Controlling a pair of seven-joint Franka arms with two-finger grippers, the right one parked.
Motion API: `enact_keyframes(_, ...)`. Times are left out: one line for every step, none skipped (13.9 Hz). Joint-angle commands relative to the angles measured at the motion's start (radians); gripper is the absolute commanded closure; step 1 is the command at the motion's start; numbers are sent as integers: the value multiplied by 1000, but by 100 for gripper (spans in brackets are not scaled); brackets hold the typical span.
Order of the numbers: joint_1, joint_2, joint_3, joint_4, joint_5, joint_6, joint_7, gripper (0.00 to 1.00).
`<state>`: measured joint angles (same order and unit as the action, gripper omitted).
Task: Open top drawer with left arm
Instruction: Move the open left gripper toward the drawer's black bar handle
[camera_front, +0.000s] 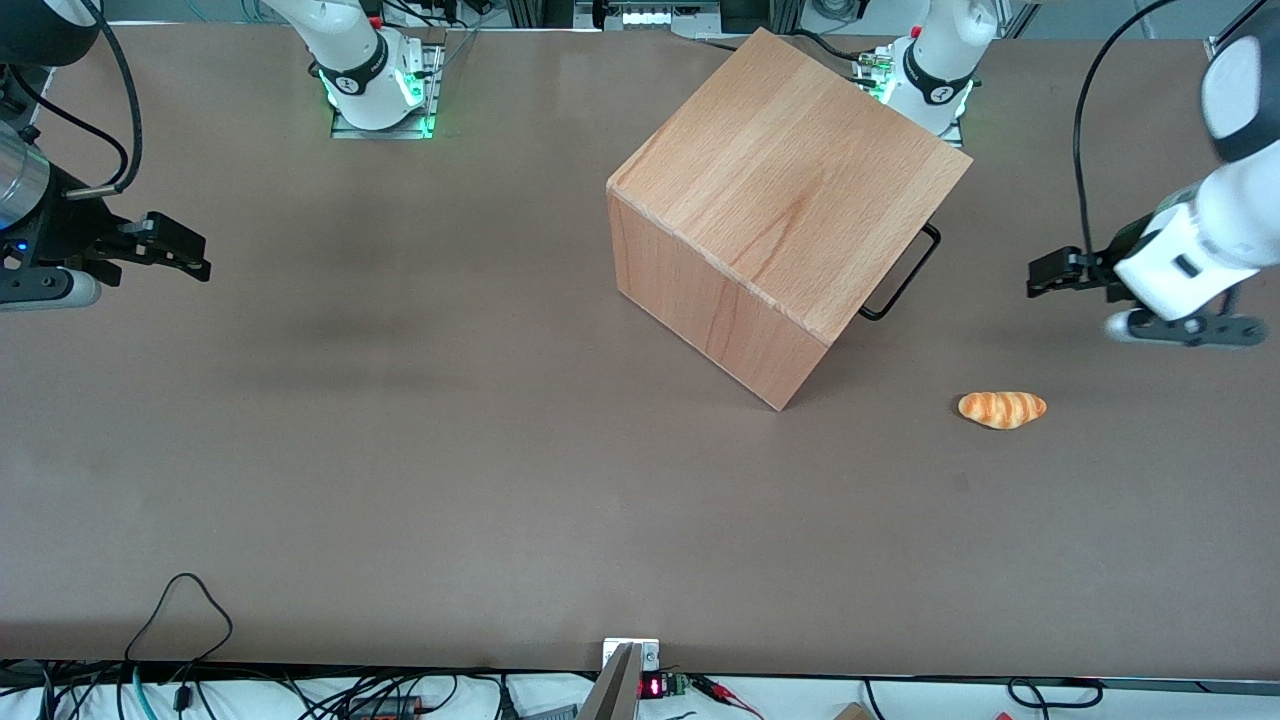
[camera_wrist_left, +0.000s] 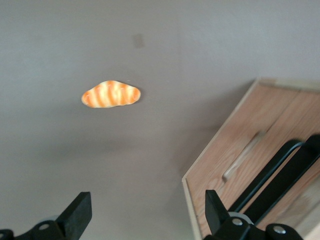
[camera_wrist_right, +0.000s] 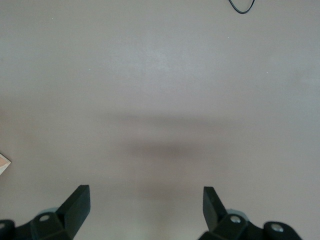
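Observation:
The wooden cube cabinet stands mid-table, turned at an angle. Its drawer side faces the working arm's end of the table. In the front view only a thin black U-shaped handle shows past its top edge; the drawer fronts are hidden there. The left wrist view shows the light wood drawer front with black handles and no drawer pulled out. My left arm's gripper hovers in front of the drawer side, apart from the handle. It is open and empty, with fingertips spread wide around the gripper's middle.
A small orange croissant lies on the brown table, nearer the front camera than my gripper; it also shows in the left wrist view. The arm bases stand at the table's edge farthest from the front camera.

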<state>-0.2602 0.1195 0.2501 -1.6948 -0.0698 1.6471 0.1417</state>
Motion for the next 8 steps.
enact_keyframes(1,-11,-3,-89,-71,31,151,0)
enact_keyframes(-1,-9,-9,-110,-91,31,168,0)
enact_keyframes(-2,-9,-15,-127,-100,31,177,0)
enact_keyframes(-2,-8,-28,-146,-107,39,196,0)
enact_keyframes(-4,-5,-40,-164,-108,66,225,0)
enact_keyframes(-4,-4,-46,-177,-111,85,264,0)
enact_keyframes(-4,-3,-54,-189,-113,89,282,0)
enact_keyframes(-4,-3,-69,-193,-119,89,286,0)
